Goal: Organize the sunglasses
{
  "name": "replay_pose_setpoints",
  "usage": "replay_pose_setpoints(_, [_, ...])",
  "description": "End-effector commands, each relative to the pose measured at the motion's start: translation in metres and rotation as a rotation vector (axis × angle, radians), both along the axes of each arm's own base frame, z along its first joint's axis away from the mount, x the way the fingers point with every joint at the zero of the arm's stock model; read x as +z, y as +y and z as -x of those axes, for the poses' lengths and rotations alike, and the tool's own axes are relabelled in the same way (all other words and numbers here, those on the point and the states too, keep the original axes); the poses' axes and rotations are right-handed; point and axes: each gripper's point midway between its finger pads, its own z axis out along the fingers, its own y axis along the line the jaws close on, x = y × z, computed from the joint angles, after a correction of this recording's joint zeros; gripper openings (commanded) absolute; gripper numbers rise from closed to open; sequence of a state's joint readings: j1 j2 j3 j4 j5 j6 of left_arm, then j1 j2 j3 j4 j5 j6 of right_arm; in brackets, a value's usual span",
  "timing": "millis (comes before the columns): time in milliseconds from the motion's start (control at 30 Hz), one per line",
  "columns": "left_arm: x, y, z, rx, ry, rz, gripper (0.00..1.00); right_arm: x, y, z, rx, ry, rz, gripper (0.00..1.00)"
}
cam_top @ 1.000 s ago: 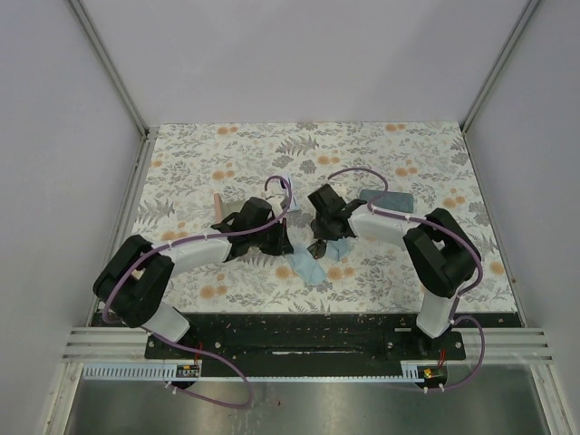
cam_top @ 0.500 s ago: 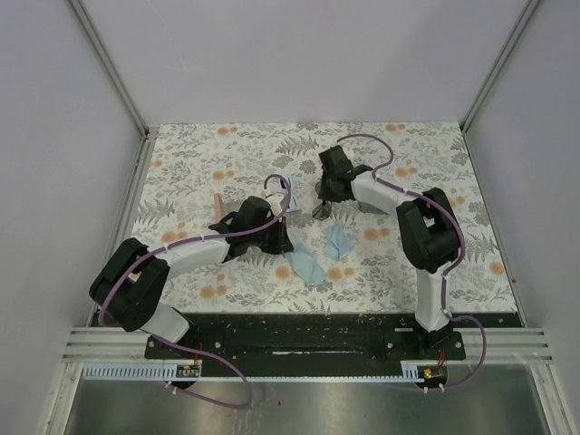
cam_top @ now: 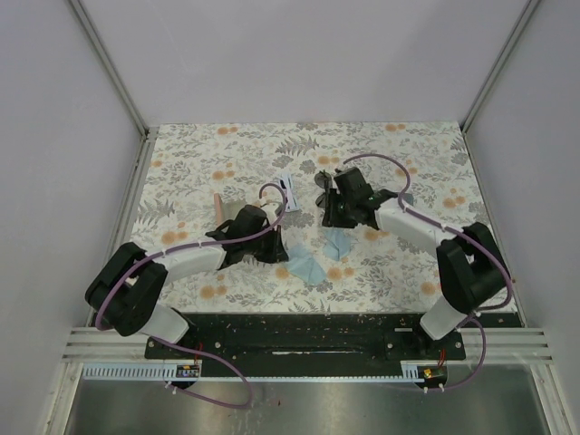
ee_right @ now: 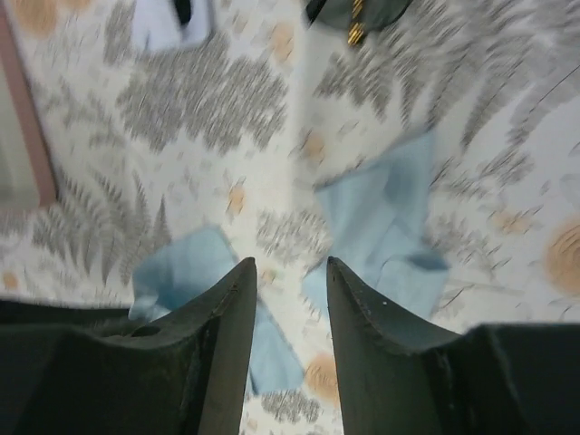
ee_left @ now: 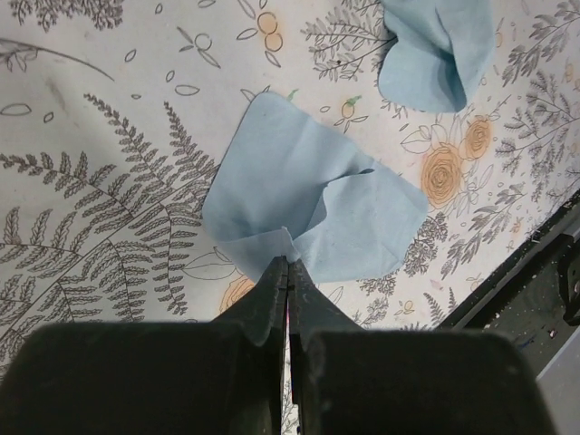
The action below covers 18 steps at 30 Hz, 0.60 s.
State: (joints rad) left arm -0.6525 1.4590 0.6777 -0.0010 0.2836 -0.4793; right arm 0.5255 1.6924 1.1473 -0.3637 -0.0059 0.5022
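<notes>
The white-framed sunglasses [cam_top: 288,188] lie folded mid-table, and the dark sunglasses [cam_top: 321,179] lie just to their right. Both show blurred at the top of the right wrist view: the white sunglasses [ee_right: 168,18] and the dark sunglasses [ee_right: 353,11]. My right gripper [cam_top: 331,216] is open and empty [ee_right: 290,267], nearer than the dark pair and above the two cloths. My left gripper [cam_top: 275,247] is shut [ee_left: 288,265], its tips pinching the left edge of a light blue cloth [ee_left: 308,195].
A second light blue cloth [cam_top: 337,243] lies right of the first cloth [cam_top: 306,265]; it also shows in the left wrist view [ee_left: 435,50]. The pink case [cam_top: 218,204] sits behind my left arm. The grey-blue case is hidden under my right arm. The black base rail [cam_top: 299,331] runs along the near edge.
My right gripper lifted the dark sunglasses from beside the cloths, carried them farther back, let go next to the white pair, then drew back open. My left gripper shifted slightly nearer.
</notes>
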Motion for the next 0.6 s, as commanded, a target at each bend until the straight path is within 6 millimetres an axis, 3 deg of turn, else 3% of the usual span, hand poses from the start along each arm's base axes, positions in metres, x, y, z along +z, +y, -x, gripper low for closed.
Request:
replay_pose_setpoints(0, [0.01,0.001,-0.002,0.019,-0.032,0.039,0.0,0.008,0.025,0.059,0.124,0.002,-0.052,0.44])
replay_pose_setpoints(200, [0.008,0.004,0.002,0.025,-0.031,0.039,0.0,-0.015,0.038,0.109,0.175,0.078,-0.029,0.43])
replay_pose_setpoints(567, [0.003,0.009,0.006,0.026,-0.027,0.023,0.0,-0.045,0.038,0.126,0.184,0.146,0.039,0.39])
